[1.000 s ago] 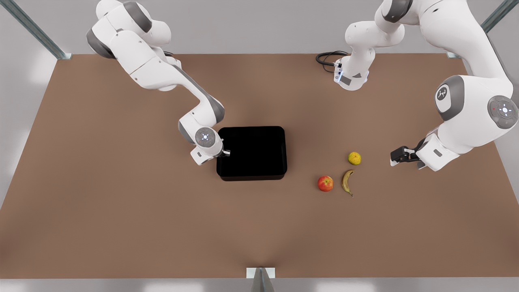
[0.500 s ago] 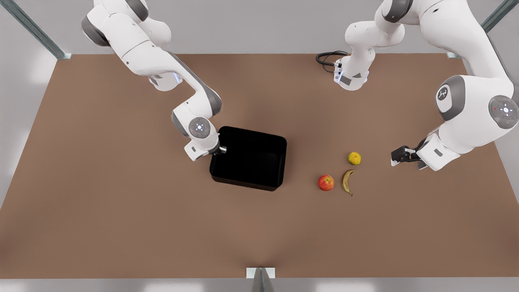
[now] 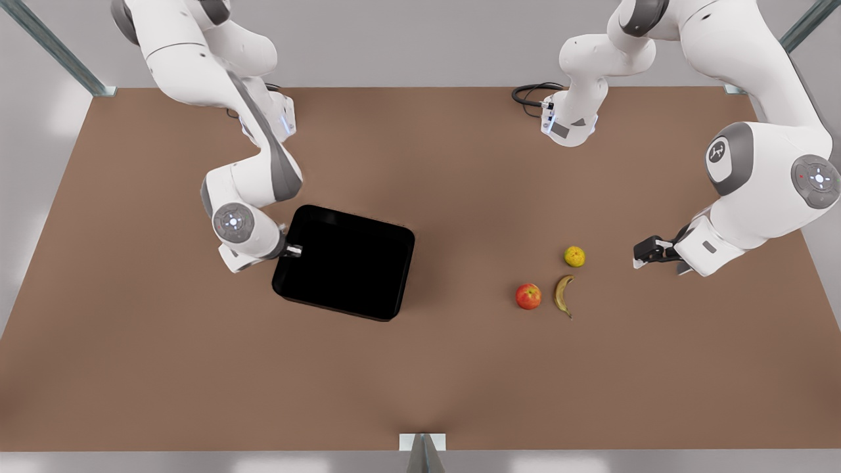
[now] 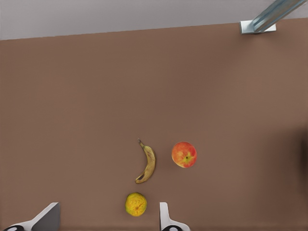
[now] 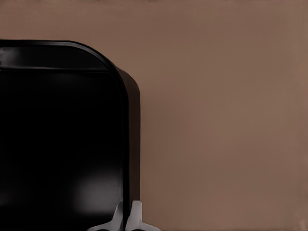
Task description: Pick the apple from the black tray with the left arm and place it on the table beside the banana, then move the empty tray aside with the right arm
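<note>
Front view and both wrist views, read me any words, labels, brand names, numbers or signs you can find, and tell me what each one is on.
No readable words or numbers.
A small white emblem on the grey joint cap of the arm at the front view's right: too small to read.
Round indicator-light panels on two arm joints: lights and marks, no text.
The black tray, apple, banana and table: no markings.

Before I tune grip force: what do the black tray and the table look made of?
Black tray: looks like glossy plastic or lacquer; the right wrist view shows soft highlights on its rim, which the right gripper pinches. Table: matte brown, board-like, no glare.
</note>
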